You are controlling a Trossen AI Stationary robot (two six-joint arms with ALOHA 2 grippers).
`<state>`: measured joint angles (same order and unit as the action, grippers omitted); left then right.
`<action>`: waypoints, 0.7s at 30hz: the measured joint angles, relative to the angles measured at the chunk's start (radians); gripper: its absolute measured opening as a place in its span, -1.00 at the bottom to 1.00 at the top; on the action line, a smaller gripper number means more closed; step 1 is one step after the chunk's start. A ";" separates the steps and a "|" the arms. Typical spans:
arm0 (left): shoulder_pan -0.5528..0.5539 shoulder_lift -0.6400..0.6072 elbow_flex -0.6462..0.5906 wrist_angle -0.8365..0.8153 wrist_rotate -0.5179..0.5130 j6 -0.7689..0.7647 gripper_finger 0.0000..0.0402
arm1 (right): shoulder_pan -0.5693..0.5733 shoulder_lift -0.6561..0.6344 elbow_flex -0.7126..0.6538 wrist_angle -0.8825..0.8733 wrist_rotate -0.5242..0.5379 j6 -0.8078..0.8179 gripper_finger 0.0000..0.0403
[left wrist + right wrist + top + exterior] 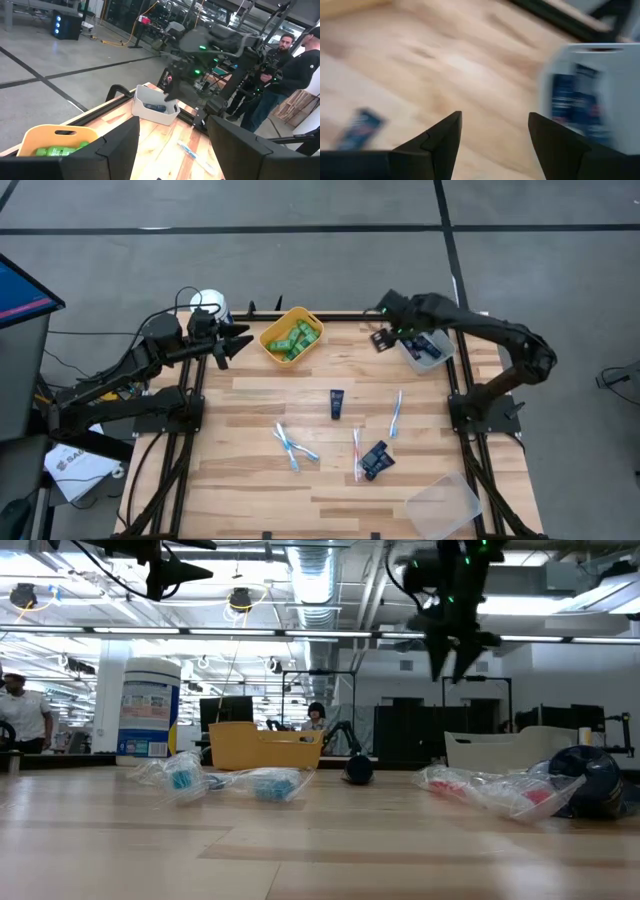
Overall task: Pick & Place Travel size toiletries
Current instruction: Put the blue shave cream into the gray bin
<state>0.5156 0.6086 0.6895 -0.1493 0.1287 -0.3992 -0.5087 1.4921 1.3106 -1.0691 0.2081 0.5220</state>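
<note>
My left gripper [232, 340] is open and empty, raised just left of the yellow bin [292, 335], which holds several green bottles [292, 340]. My right gripper [385, 335] is open and empty, raised beside the grey bin [428, 352], which holds navy tubes [570, 100]. A navy tube [337, 404] lies on the table's middle, and two more navy tubes [376, 460] lie nearer the front. Wrapped toothbrushes lie flat at the front left [292, 445], at the right [397, 412] and at the front middle [357, 452].
A white-lidded canister [212, 305] stands at the far left corner. A clear bin [445, 502] sits at the near right corner. People [295, 65] stand in the room beyond the table's right side. Bare wood lies at the table's left and near side.
</note>
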 joint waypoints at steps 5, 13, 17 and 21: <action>0.000 0.000 0.000 0.000 0.000 0.001 0.16 | 0.190 0.038 -0.004 0.124 0.003 0.193 0.11; 0.000 0.000 0.000 0.000 0.033 0.002 0.16 | 0.423 0.228 0.055 0.196 0.006 0.411 0.12; 0.000 0.000 0.000 0.000 0.063 0.002 0.16 | 0.492 0.359 0.154 0.179 0.006 0.460 0.12; 0.000 0.000 0.000 0.000 0.098 0.002 0.16 | 0.530 0.478 0.265 0.153 0.003 0.495 0.12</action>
<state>0.5153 0.6083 0.6891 -0.1496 0.2266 -0.3974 0.0212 1.9703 1.5759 -0.9158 0.2109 1.0170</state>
